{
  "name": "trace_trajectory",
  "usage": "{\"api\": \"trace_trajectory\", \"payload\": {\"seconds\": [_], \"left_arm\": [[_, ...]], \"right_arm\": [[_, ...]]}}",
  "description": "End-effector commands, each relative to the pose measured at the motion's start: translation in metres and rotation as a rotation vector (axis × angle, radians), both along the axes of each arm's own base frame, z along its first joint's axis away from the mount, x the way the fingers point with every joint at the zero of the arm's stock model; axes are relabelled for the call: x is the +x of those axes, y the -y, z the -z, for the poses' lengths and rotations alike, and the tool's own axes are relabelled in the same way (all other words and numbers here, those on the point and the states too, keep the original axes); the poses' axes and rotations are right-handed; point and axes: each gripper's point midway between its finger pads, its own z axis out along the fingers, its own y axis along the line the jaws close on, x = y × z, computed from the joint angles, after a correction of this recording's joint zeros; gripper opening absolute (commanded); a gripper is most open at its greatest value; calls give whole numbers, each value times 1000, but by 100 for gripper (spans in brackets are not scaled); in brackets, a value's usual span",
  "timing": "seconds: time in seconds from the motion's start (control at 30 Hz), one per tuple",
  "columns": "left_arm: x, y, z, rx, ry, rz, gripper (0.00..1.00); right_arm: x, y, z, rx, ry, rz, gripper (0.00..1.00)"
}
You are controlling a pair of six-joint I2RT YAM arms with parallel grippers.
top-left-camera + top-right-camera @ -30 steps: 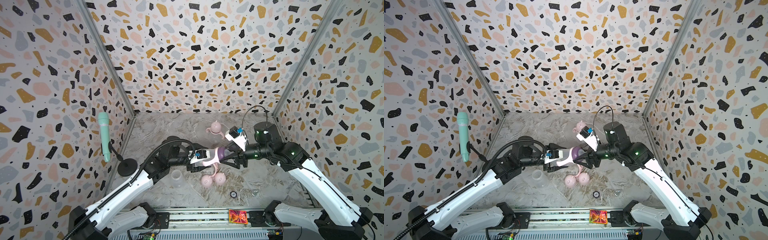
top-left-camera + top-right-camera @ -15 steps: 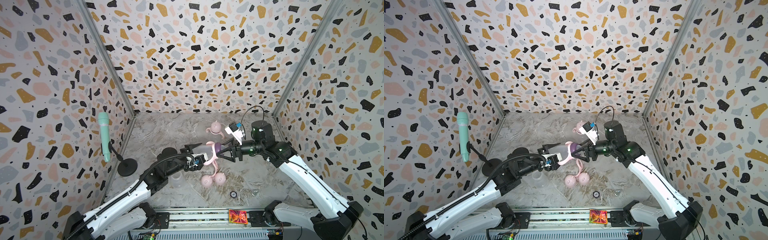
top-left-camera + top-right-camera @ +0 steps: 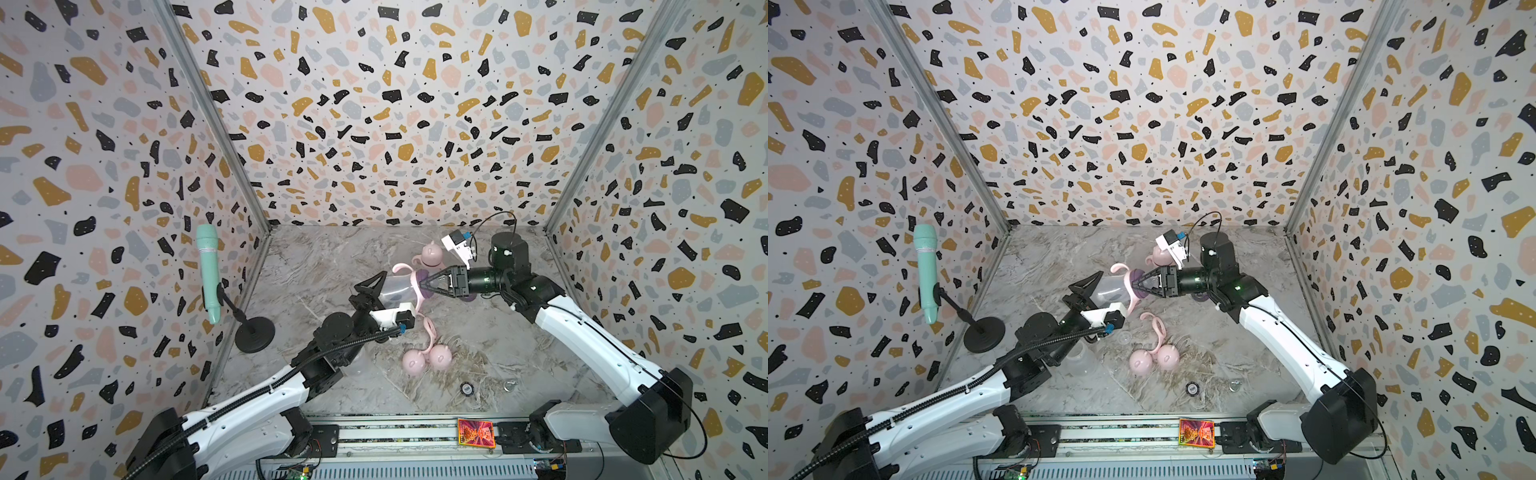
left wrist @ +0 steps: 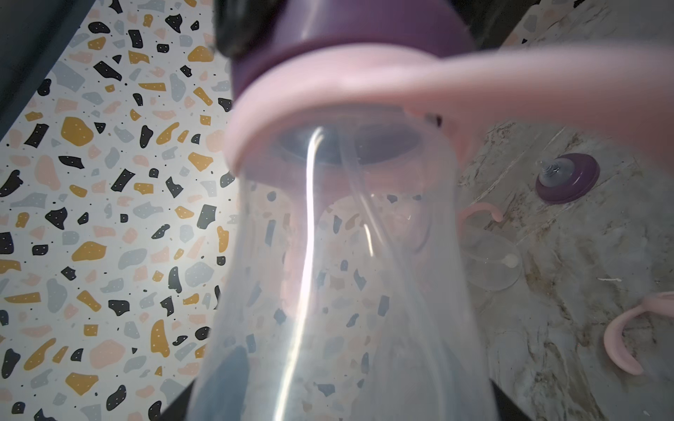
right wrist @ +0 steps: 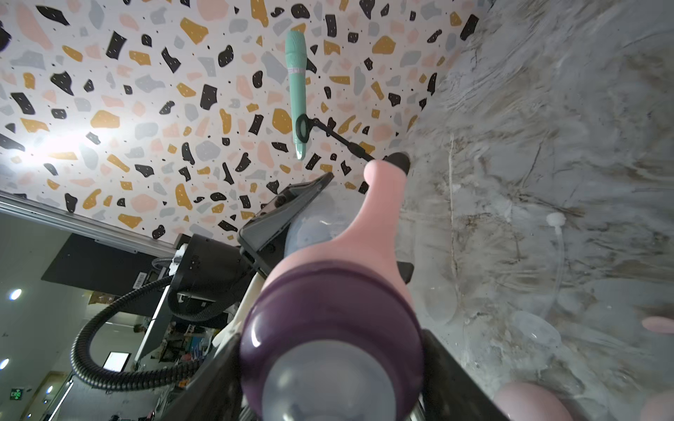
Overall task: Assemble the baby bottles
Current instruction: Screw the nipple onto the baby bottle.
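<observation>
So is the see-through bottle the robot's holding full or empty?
Empty. Through the clear plastic bottle the speckled wall shows plainly, with no liquid inside.

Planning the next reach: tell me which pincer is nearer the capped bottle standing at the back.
Right. The right pincer, closed on the purple collar, hangs close in front of the capped bottle; the left pincer, gripping the clear bottle, is farther off to its left.

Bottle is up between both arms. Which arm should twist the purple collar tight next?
Right. The right gripper sits end-on over the purple collar, jaws on either side, in line with the neck. The left gripper clamps the clear bottle, so it probably serves best as the steady holder.
</observation>
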Motion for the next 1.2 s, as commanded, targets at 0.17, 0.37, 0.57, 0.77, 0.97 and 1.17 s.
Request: {"api": "trace_trajectory", "payload": {"seconds": [0.17,0.37,0.57,0.77,0.97,1.17], "left_arm": [[8,-8,-4,-119,-241,-15,0],[-32,36,21,-36,-481,342,0],[-72,58,21,34,-590,603,0],[-86,63,13,27,-597,694,0],[-88,64,10,22,-603,708,0],[-89,64,6,26,-602,715,0]], "right_arm": [[-14,53,-38,-234,500,94,98],[-45,59,-31,-287,750,88,95],[-69,60,-16,-245,866,18,96],[-85,59,-10,-219,876,-45,97],[-98,54,-3,-198,847,-112,98],[-112,48,12,-204,795,-195,95]]}}
